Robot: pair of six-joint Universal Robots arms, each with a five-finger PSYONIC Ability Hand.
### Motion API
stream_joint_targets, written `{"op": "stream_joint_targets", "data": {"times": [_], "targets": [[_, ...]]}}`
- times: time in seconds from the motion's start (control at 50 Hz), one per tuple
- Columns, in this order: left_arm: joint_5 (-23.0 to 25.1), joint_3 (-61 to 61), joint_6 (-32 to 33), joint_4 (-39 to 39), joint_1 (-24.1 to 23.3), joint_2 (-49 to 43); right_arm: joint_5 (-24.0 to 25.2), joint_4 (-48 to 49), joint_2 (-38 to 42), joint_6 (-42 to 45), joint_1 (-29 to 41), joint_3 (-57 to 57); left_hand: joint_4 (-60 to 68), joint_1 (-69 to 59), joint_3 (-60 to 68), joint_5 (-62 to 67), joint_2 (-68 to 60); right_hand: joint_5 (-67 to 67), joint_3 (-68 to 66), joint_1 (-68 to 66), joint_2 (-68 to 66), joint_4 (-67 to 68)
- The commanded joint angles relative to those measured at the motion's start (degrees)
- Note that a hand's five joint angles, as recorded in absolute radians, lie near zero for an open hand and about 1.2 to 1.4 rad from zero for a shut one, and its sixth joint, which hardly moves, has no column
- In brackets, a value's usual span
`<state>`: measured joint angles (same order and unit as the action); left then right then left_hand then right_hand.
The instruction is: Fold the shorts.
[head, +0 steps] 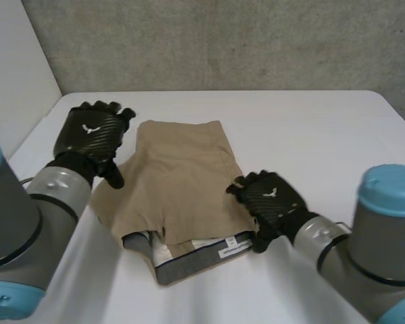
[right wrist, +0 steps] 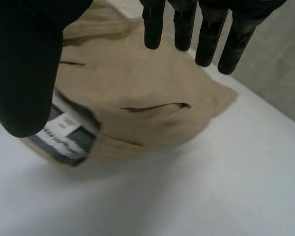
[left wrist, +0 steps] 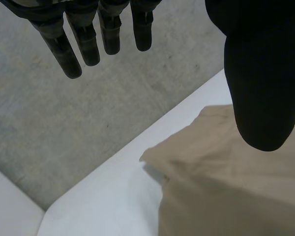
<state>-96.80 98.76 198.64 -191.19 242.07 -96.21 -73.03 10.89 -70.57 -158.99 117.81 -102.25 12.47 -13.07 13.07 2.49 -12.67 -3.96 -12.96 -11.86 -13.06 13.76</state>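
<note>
One pair of tan shorts (head: 179, 182) lies mid-tabletop (head: 310, 135) between the two hands, its grey-lined waistband (head: 189, 260) with one white label (head: 235, 248) turned toward the robot. The left hand (head: 91, 131) hovers just beside the shorts' left edge, fingers straight, thumb apart, holding nothing. The right hand (head: 270, 199) is at the right edge near the waistband, fingers spread over the cloth, nothing pinched. Likely risks: the right hand catches the top layer alone, so the layers slide apart. With nothing pinning the left side, a pull drags the whole garment and skews the fold.
</note>
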Motion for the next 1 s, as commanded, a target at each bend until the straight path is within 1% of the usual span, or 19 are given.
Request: {"op": "stream_joint_targets", "data": {"times": [0.02, 0.06, 0.08, 0.16, 0.2, 0.34, 0.44, 0.5, 0.52, 0.54, 0.56, 0.58, 0.7, 0.72, 0.8, 0.84, 0.92, 0.94, 1.0], "targets": [[3.28, 4.33, -4.31, -0.24, 5.34, 3.66, -4.30, -0.07, 10.17, 0.34, 3.30, 6.70, -1.25, 1.85, -1.85, -1.26, 1.45, -26.64, -27.64, -28.73, -27.53, 26.83], [3.63, 5.03, -6.07, -0.24, 6.66, 4.45, -6.07, -0.60, 11.50, 0.61, 3.21, 8.46, -1.24, 1.84, -1.85, -1.26, 1.45, -50.17, -51.17, -52.26, -51.06, 50.36], [3.81, 5.21, -6.60, -0.24, 7.10, 4.62, -7.99, -0.60, 12.11, 1.04, 2.86, 9.86, -1.08, 1.68, -1.68, -1.10, 1.28, -65.89, -66.89, -67.98, -66.78, 66.08], [4.34, 6.44, -8.44, -0.32, 8.59, 5.15, -12.56, 0.01, 12.47, 4.46, 2.16, 13.81, -1.25, 1.85, -1.85, -1.26, 1.45, -66.04, -67.04, -68.14, -66.94, 66.24], [4.77, 6.79, -8.62, -0.24, 9.21, 5.33, -13.37, -0.07, 12.82, 6.75, 1.11, 15.93, -1.25, 1.85, -1.85, -1.26, 1.45, -66.04, -67.04, -68.14, -66.94, 66.24], [5.48, 7.50, -8.71, -0.24, 9.91, 5.42, -15.04, 0.28, 17.21, 18.97, -9.35, 27.69, -1.08, 1.68, -1.68, -1.09, 1.28, -66.04, -67.04, -68.14, -66.94, 66.24], [5.57, 7.58, -8.71, -0.24, 9.65, 5.33, -18.20, 0.19, 21.61, 20.38, -11.29, 38.25, -1.24, 1.84, -1.85, -1.26, 1.45, -66.04, -67.04, -68.14, -66.94, 66.24], [5.57, 7.67, -8.71, -0.24, 9.21, 5.24, -18.29, 0.10, 23.28, 20.12, -12.25, 42.56, -1.25, 1.85, -1.85, -1.26, 1.45, -66.04, -67.04, -68.14, -66.94, 66.24], [5.57, 7.76, -8.71, -0.24, 9.12, 5.15, -17.94, -0.07, 23.46, 19.95, -12.17, 43.27, -1.25, 1.85, -1.85, -1.26, 1.45, -55.61, -56.61, -57.71, -56.50, 55.81], [5.57, 7.93, -8.71, -0.24, 9.12, 4.98, -17.77, -0.25, 23.46, 19.77, -12.08, 43.36, -1.08, 1.68, -1.68, -1.10, 1.28, -37.19, -38.19, -39.28, -38.08, 37.38], [5.57, 8.02, -8.71, -0.24, 9.12, 4.80, -17.16, -0.60, 23.20, 19.42, -11.99, 43.36, -1.24, 1.84, -1.85, -1.26, 1.45, 0.63, -0.37, -1.46, -0.26, -0.44], [5.57, 8.29, -8.71, -0.24, 9.04, 4.45, -17.15, -0.78, 22.93, 19.16, -11.91, 43.27, -1.08, 1.68, -1.68, -1.10, 1.28, 3.96, 2.96, 1.86, 3.06, -3.76], [5.66, 8.90, -8.62, -0.24, 7.89, 3.05, -17.15, -6.57, 16.71, 16.17, -11.99, 36.70, -0.91, 1.51, -1.51, -0.93, 1.11, 3.96, 2.96, 1.86, 3.06, -3.76], [5.66, 8.90, -8.62, -0.24, 7.81, 2.52, -16.89, -9.10, 12.51, 13.64, -11.82, 33.11, -0.74, 1.34, -1.35, -0.76, 0.94, 3.96, 2.96, 1.86, 3.06, -3.76], [5.66, 8.82, -8.62, 0.38, 7.37, 0.24, -16.27, -14.99, 3.80, 5.92, -10.94, 26.07, 0.77, -0.17, 0.16, 0.75, -0.57, 3.96, 2.96, 1.86, 3.06, -3.76], [5.39, 8.90, -8.62, 0.73, 6.66, -0.99, -15.48, -17.81, 1.93, 3.26, -10.15, 23.69, 4.12, -3.52, 3.52, 4.11, -3.92, 3.89, 2.89, 1.79, 3.00, -3.69], [5.22, 8.90, -9.24, 2.22, 4.03, -3.37, -10.31, -24.15, -0.44, -2.20, -9.09, 16.57, 8.50, -7.90, 7.90, 8.49, -8.30, -0.17, -1.17, -2.26, -1.06, 0.36], [5.22, 8.82, -9.50, 2.75, 3.42, -3.89, -8.03, -24.77, -2.45, -3.51, -8.83, 13.16, 9.01, -8.41, 8.41, 8.99, -8.81, -0.67, -1.67, -2.76, -1.56, 0.86], [5.22, 8.20, -11.34, 4.59, 1.66, -6.18, -5.38, -23.46, -5.89, -4.75, -8.22, 8.13, 9.01, -8.42, 8.41, 9.00, -8.81, -1.17, -2.17, -3.27, -2.06, 1.37]]}}
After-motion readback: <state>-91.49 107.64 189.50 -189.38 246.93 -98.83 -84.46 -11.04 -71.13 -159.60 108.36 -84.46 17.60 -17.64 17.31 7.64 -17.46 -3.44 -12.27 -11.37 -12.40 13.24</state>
